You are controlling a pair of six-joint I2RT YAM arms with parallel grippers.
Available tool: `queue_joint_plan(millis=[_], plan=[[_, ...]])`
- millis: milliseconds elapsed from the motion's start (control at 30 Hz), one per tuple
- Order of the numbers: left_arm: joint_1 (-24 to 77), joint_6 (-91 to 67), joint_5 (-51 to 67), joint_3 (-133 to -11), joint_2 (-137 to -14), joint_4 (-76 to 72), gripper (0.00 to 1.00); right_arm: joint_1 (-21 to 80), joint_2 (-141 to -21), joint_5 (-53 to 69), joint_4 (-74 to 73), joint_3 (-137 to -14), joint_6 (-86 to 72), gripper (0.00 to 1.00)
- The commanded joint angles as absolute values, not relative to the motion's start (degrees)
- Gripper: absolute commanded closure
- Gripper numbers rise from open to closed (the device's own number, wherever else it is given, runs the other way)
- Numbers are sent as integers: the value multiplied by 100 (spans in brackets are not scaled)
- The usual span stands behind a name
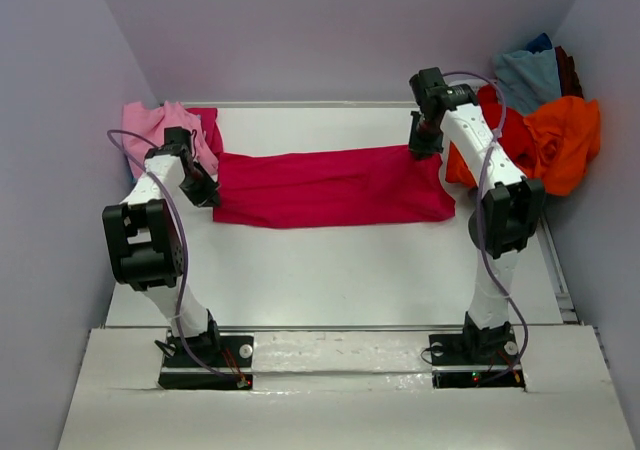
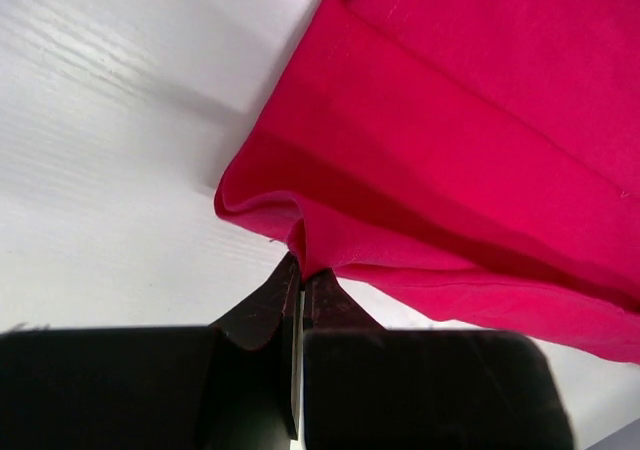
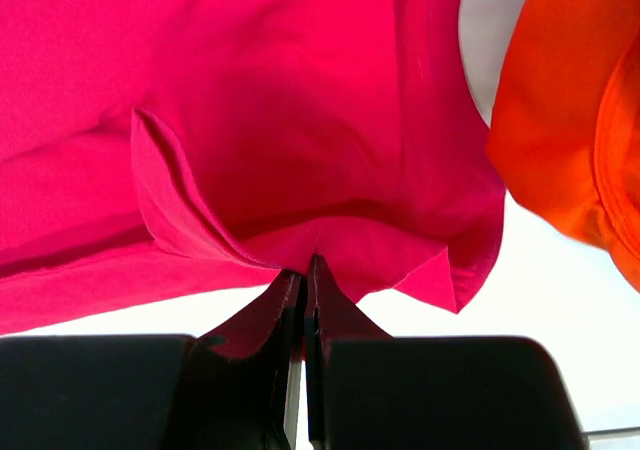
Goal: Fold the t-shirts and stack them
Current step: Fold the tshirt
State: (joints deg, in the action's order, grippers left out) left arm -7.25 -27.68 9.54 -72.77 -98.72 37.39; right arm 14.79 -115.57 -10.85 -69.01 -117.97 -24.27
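Observation:
A crimson-magenta t-shirt (image 1: 330,187) lies stretched as a long band across the middle of the table. My left gripper (image 1: 207,192) is shut on its left end, where the cloth bunches at my fingertips in the left wrist view (image 2: 300,268). My right gripper (image 1: 424,142) is shut on its far right edge, and the cloth (image 3: 300,120) puckers at my fingertips (image 3: 307,268). A light pink t-shirt (image 1: 160,128) lies crumpled at the back left. Orange (image 1: 565,140), red (image 1: 520,130) and grey-blue (image 1: 527,75) t-shirts are heaped at the back right.
The heap of shirts sits against the right wall, close beside my right arm; the orange cloth (image 3: 570,120) shows just right of the held shirt. Grey walls enclose the table on the left, back and right. Bare white table (image 1: 340,270) lies in front of the shirt.

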Motion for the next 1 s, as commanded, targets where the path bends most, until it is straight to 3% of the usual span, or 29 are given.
queue_joint_plan(millis=[0,967], plan=[[-738,-2751,958,-7690,-10072,3691,94,1468,-11829,-1266,-7110,-12357,-2496,93],[-738,-2742,984,-9378,-11513,3937,94,1310,-12919,-1257,-7137,-14018,-2522,93]])
